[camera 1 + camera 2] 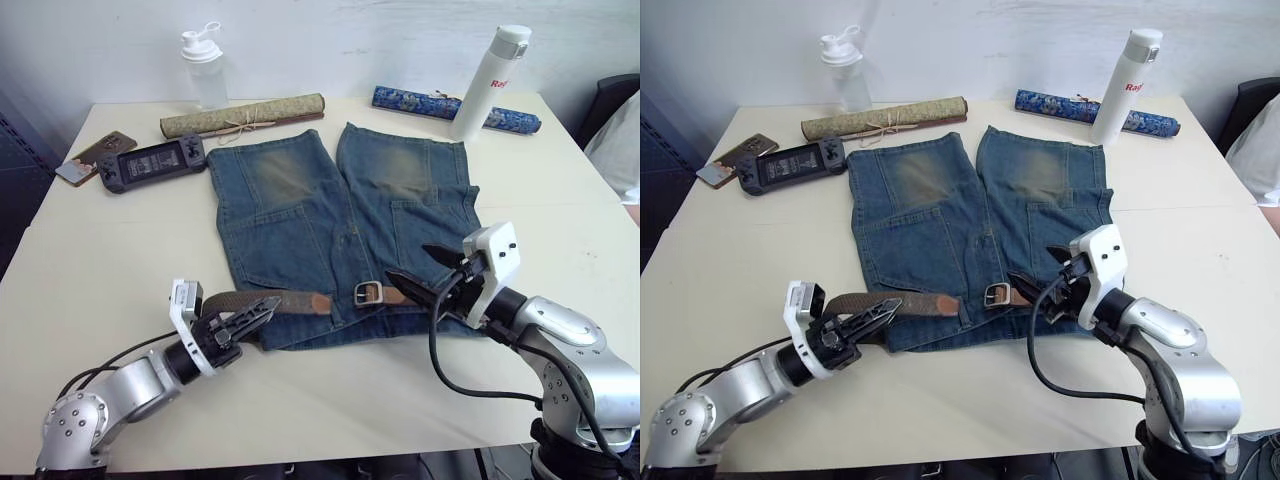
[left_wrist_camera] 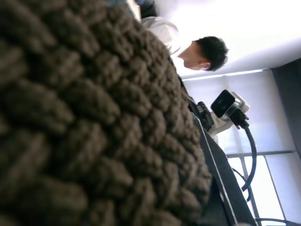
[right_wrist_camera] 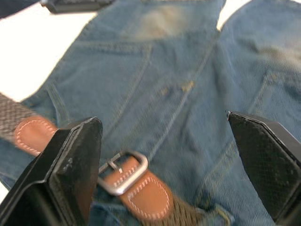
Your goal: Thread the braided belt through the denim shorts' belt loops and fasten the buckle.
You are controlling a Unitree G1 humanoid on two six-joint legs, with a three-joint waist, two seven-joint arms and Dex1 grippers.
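A pale table point(image 1: 90, 260) fills the foreground. Nearest, the left gripper point(image 1: 255, 312) pinches the braided belt point(image 1: 262, 300), whose coarse woven strap sticks out crosswise along the waistband of the denim shorts point(image 1: 300, 235). The silver frame buckle point(image 1: 368, 293) on its tan leather tab lies just left of the right gripper point(image 1: 420, 270), whose fingers are spread wide and hold nothing. Rolled mats point(image 1: 243, 116) lie beyond.

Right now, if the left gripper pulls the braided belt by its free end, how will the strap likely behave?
The braided belt will probably be fairly stiff: its woven strap sticks out from the left gripper over the denim shorts. The weave looks coarse, so the left gripper should keep its hold. The metal buckle may drag and snag the cloth.
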